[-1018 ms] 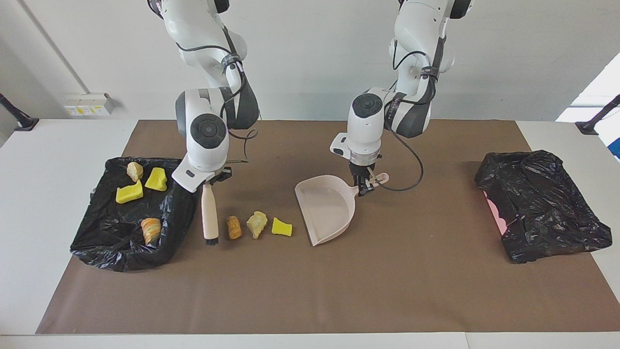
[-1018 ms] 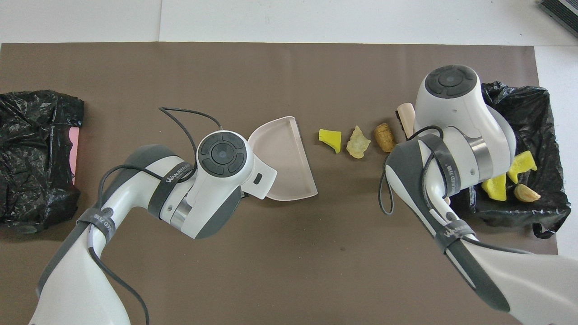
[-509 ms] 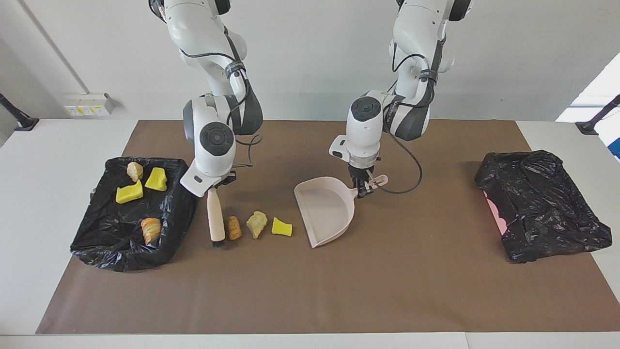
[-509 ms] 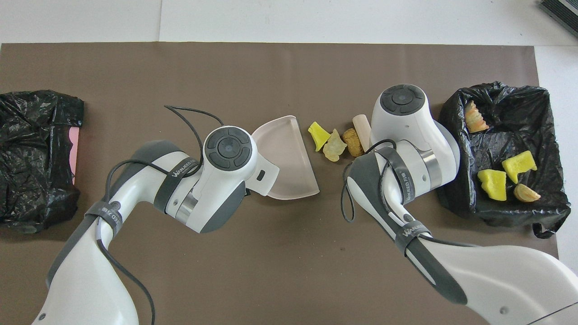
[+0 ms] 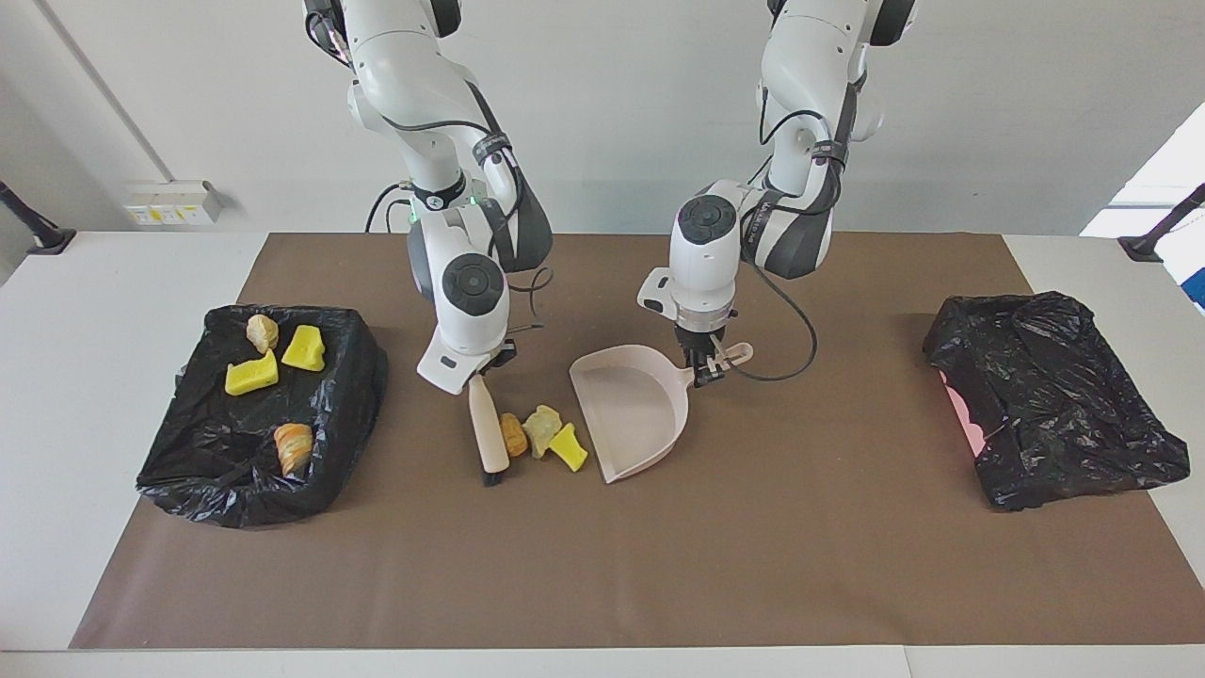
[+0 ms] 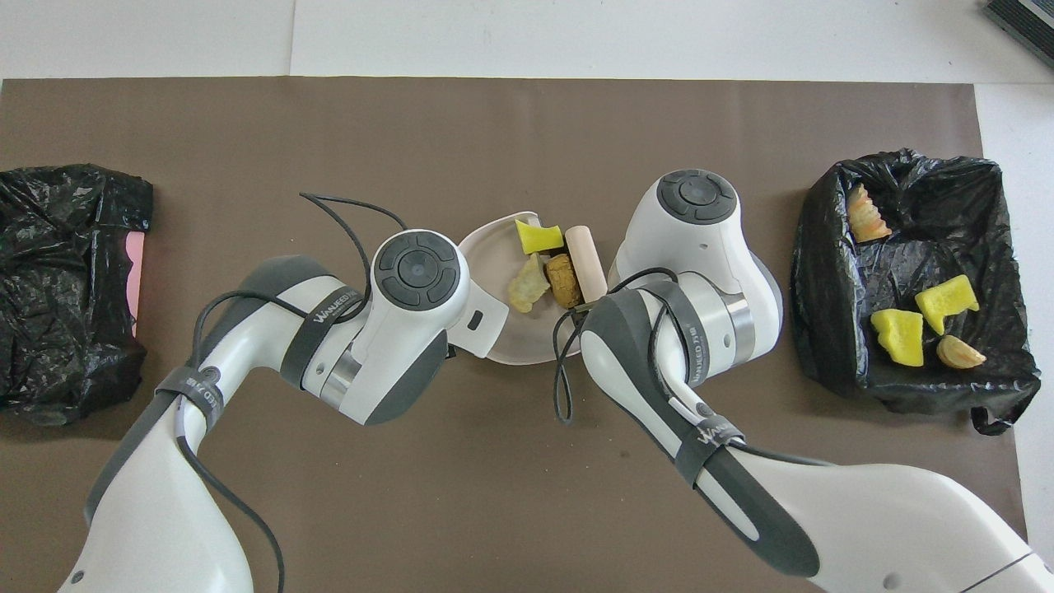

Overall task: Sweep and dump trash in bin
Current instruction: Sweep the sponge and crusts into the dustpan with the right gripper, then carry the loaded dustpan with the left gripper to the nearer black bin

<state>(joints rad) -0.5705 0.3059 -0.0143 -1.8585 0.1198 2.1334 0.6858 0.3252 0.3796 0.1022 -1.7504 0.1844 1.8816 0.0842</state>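
Seven scraps of trash are in sight; three lie in a tight cluster just inside the mouth of the one dustpan, and four lie in the open black-lined bin at the right arm's end of the table. The three loose ones are an orange-brown lump, a beige lump and a yellow sponge chunk; they touch one another, the orange-brown lump against the side of the brush, the yellow chunk at the dustpan's open edge. In the bin are two yellow sponge chunks, one beige lump and one striped orange lump.

There is one brush, tilted, bristles down on the mat; the right gripper has its jaws closed on the upper end of its handle. The left gripper has its jaws clamped on the dustpan's handle, the pan resting on the mat with its mouth toward the brush.

A second bin covered by a crumpled black bag, with a bit of pink showing at its edge, sits at the left arm's end of the table, well apart from the rest.
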